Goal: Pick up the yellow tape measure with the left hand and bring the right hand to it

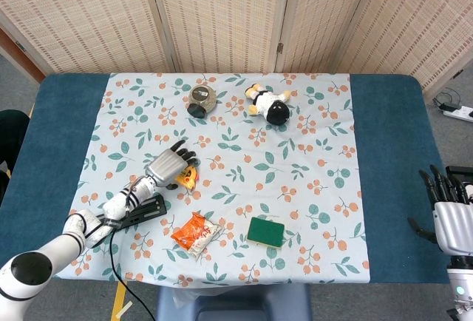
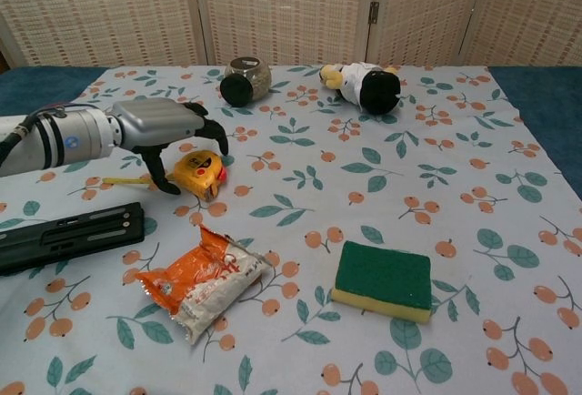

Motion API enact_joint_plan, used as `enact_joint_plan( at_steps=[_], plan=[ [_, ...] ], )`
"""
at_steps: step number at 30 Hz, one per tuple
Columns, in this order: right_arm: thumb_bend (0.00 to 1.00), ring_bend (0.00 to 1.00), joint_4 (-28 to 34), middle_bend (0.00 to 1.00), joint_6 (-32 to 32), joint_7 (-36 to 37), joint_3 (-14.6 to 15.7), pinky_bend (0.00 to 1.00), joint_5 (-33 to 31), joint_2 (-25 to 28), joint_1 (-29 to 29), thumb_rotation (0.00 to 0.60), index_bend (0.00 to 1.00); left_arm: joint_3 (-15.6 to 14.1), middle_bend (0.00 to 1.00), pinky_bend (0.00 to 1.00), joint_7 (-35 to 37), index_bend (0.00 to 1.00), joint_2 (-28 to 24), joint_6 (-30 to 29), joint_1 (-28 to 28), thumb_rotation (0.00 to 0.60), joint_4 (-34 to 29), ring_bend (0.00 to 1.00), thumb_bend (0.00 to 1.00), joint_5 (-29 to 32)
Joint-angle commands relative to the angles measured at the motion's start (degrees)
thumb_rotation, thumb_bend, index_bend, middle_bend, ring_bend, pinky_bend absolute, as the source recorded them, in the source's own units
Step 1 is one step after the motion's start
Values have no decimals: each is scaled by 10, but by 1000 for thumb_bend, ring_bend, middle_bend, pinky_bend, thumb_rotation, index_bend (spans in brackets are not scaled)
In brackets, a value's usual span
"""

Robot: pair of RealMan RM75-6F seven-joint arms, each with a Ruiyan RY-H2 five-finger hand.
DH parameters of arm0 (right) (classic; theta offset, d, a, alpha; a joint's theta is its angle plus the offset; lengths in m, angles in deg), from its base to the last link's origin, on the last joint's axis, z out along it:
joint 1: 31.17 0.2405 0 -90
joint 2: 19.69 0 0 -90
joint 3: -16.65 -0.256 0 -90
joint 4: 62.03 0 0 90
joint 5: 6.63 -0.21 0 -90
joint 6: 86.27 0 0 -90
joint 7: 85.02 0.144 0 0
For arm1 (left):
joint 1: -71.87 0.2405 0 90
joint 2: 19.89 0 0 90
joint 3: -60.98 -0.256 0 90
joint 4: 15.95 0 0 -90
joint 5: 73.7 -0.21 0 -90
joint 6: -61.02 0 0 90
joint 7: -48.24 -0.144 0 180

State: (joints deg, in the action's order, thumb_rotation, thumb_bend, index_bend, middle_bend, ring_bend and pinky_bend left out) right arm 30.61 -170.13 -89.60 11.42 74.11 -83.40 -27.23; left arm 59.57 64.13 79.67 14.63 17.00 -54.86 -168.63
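The yellow tape measure (image 2: 204,175) lies on the floral cloth left of centre, with a short length of tape pulled out to its left. It also shows in the head view, as the tape measure (image 1: 188,179) half covered by fingers. My left hand (image 2: 164,125) hovers right over it, dark fingers curved down across its top and far side, thumb (image 2: 161,177) lowered on its left. The tape measure still rests on the cloth, and I cannot tell whether the fingers touch it. My right hand (image 1: 452,222) hangs off the table's right edge, fingers spread, holding nothing.
A black bar (image 2: 70,236) lies just in front of my left forearm. An orange snack packet (image 2: 203,283) and a green sponge (image 2: 383,278) sit near the front. A tipped jar (image 2: 244,80) and a plush toy (image 2: 363,85) lie at the back.
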Motion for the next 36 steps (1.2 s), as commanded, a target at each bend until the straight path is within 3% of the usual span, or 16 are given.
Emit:
enact_joint_plan(
  at_steps=[1, 13, 21, 25, 36],
  plan=[
    [273, 97, 0, 31, 1, 0, 0, 0, -1, 0, 0, 600, 7, -3, 243, 0, 2, 322, 4, -1, -1, 600, 7, 238, 228, 1],
    [272, 101, 3, 40, 1, -4, -1, 0, -2, 0, 0, 600, 8, -4, 350, 7, 26, 424, 16, -7, 1, 600, 25, 303, 233, 16],
    [273, 108, 8, 50, 4, -6, 0, 0, 10, 2, 5, 600, 17, 12, 538, 50, 63, 599, 1, -9, 13, 600, -18, 481, 280, 46],
    [273, 111, 22, 65, 24, 3, 0, 0, 32, 9, 25, 600, 84, 49, 575, 76, 33, 630, -35, -9, 30, 600, -93, 518, 308, 99],
    [274, 103, 68, 65, 90, 65, -22, 0, 104, -16, 119, 600, 84, 123, 582, 83, -143, 625, -155, -16, 68, 600, -370, 535, 321, 259]
  ],
)
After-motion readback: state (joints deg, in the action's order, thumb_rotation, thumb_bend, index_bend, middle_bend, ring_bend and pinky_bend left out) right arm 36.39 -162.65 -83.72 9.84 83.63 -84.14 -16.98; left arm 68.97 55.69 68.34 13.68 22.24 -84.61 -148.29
